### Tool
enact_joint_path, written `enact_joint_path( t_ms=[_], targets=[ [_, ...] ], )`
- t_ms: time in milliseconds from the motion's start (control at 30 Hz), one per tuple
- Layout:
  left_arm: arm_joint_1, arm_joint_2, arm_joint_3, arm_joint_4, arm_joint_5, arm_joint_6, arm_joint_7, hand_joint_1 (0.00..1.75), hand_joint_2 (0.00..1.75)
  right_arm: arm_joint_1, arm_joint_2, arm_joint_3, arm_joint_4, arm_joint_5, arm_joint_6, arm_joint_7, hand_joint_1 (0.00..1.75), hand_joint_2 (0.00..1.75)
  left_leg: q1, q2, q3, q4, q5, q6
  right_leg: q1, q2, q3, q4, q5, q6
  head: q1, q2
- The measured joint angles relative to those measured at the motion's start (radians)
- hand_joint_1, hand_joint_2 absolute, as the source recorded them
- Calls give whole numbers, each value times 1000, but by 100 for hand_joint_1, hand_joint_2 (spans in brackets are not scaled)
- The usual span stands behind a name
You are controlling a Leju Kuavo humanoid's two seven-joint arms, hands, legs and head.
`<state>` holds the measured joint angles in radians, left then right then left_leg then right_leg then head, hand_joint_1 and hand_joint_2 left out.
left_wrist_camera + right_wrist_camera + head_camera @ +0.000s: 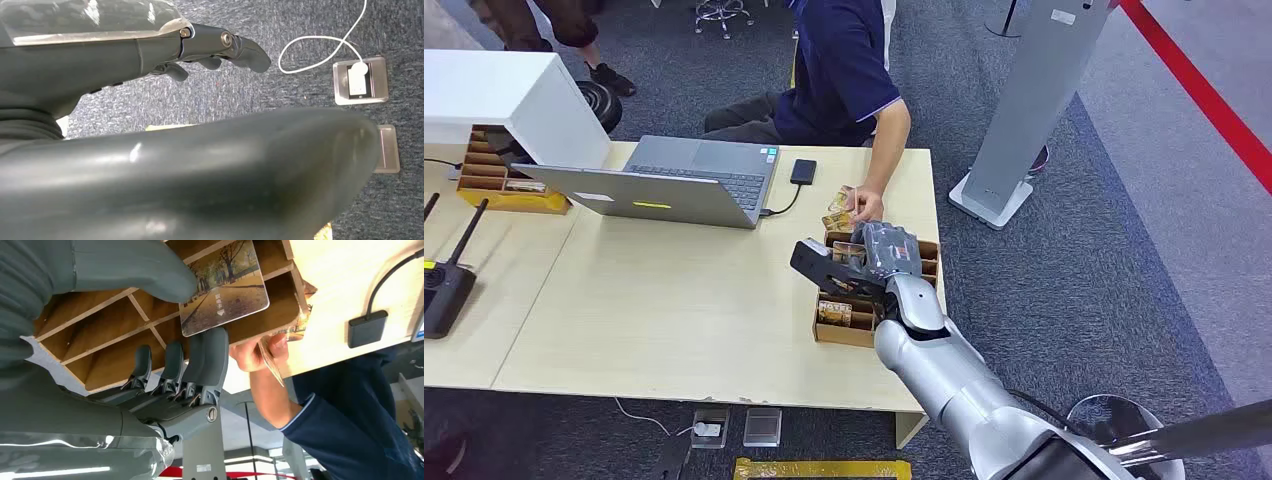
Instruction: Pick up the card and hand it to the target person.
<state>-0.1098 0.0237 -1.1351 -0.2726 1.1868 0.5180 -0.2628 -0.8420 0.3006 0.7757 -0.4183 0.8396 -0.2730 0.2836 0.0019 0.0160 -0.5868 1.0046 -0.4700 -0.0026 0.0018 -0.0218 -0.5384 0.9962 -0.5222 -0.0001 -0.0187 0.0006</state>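
Note:
The card (pixel 225 287), printed with an autumn tree avenue, is pinched between the thumb and fingers of my right hand (pixel 200 330), just over the wooden divided card box (pixel 100 320). From the head, my right hand (pixel 879 255) is above that box (pixel 854 337) at the table's right end. A person in a dark blue shirt (pixel 839 70) sits across the table. The person's hand (pixel 866 208) holds one card (pixel 838 212) right behind the box, close to my fingers. My left hand (pixel 215 47) hangs over the carpet, fingers loose, holding nothing.
An open grey laptop (pixel 674 180) and a small black device (pixel 803 171) on a cable lie at the table's far side. A black remote controller sits at the left, a white cabinet (pixel 494 95) and wooden tray (pixel 504 185) behind it. A grey stand (pixel 1034 100) rises at the right.

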Motion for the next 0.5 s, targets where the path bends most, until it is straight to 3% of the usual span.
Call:
enact_joint_path(
  t_ms=[500],
  targets=[
    [0,-6,0,0,0,2,10,0,0,0,2,-24,9,-32,-16,-23,95,175,0,0,0,0,0,0,0,0,0,0,0,0,0,0]
  ],
)
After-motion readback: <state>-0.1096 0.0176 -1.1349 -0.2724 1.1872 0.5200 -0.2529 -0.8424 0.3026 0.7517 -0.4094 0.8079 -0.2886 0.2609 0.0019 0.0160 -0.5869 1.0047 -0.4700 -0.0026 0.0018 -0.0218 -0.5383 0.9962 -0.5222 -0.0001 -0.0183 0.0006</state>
